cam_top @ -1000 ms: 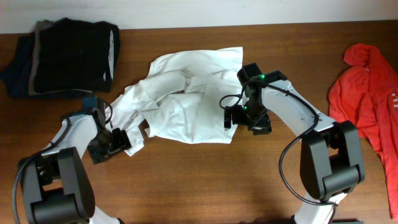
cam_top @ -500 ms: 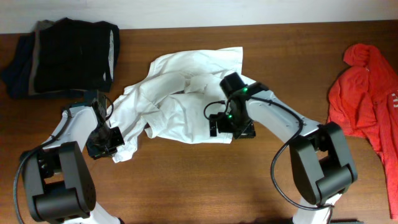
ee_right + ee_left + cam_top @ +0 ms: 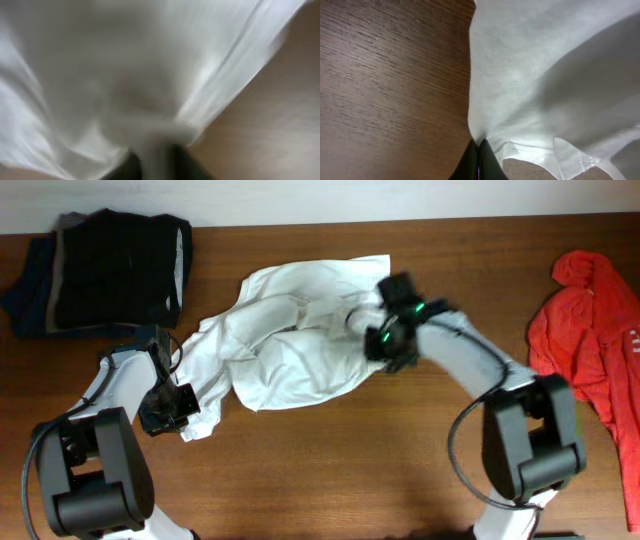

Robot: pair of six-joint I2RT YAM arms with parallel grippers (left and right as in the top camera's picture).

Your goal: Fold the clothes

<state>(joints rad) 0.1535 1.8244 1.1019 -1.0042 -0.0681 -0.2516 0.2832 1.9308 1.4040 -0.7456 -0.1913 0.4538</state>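
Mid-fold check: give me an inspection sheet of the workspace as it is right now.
Surface: wooden table, no spills seen.
Job's things: white shirt, crumpled mid-table, not folded.
Clutter: folded dark stack far left; red-orange garment at the right edge; both apart from the shirt.
Grippers: left gripper shut on the shirt's edge; right gripper blurred, seems to grip bunched cloth.
Cables: black cable loops by the right arm, off the cloth.
Surroundings: pale strip beyond the far edge.
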